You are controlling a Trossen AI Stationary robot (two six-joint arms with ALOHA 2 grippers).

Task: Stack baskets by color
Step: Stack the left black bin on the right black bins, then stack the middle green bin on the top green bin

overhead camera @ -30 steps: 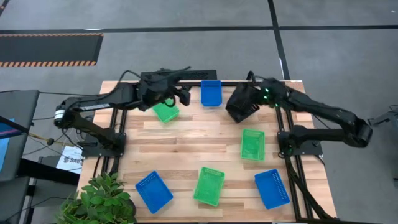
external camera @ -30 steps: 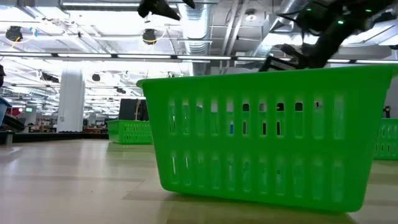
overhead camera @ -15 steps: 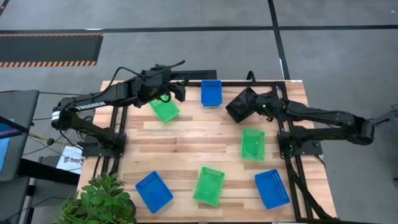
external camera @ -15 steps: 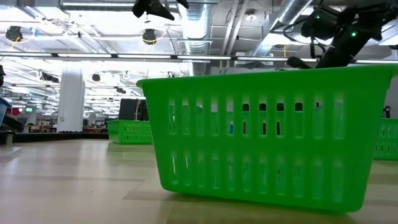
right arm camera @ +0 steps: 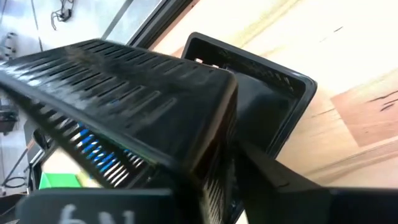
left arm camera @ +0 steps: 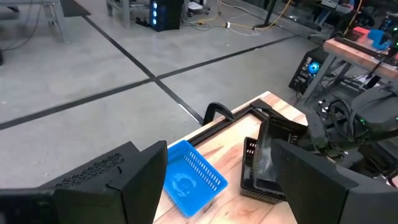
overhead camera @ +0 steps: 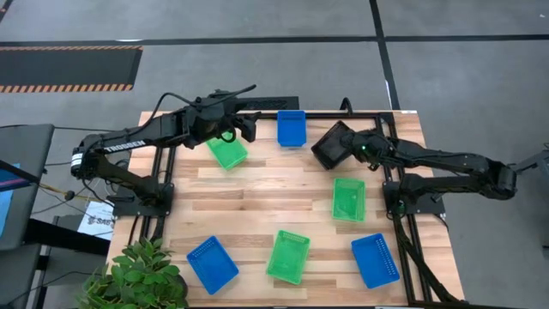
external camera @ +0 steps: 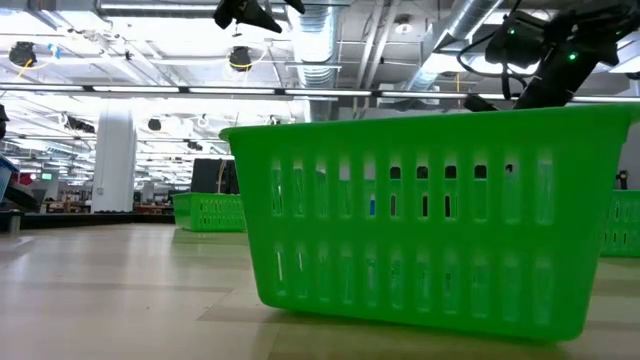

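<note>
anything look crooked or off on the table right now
Yes: at the far right of the table, a black basket sits tilted at the right hand, its rim cocked up over the black basket under it instead of nested flat. The blue and green baskets lie scattered at mixed angles, none tipped over.

Both arms were dark, slim and jointed. The left arm (overhead camera: 129,144) carried white lettering along one link and a white band near its base, with a thin black cable arching over it. The right arm (overhead camera: 446,160) showed a small green light by its wrist. Broad, flat black fingers (left arm camera: 118,177) were plain and smooth.
</note>
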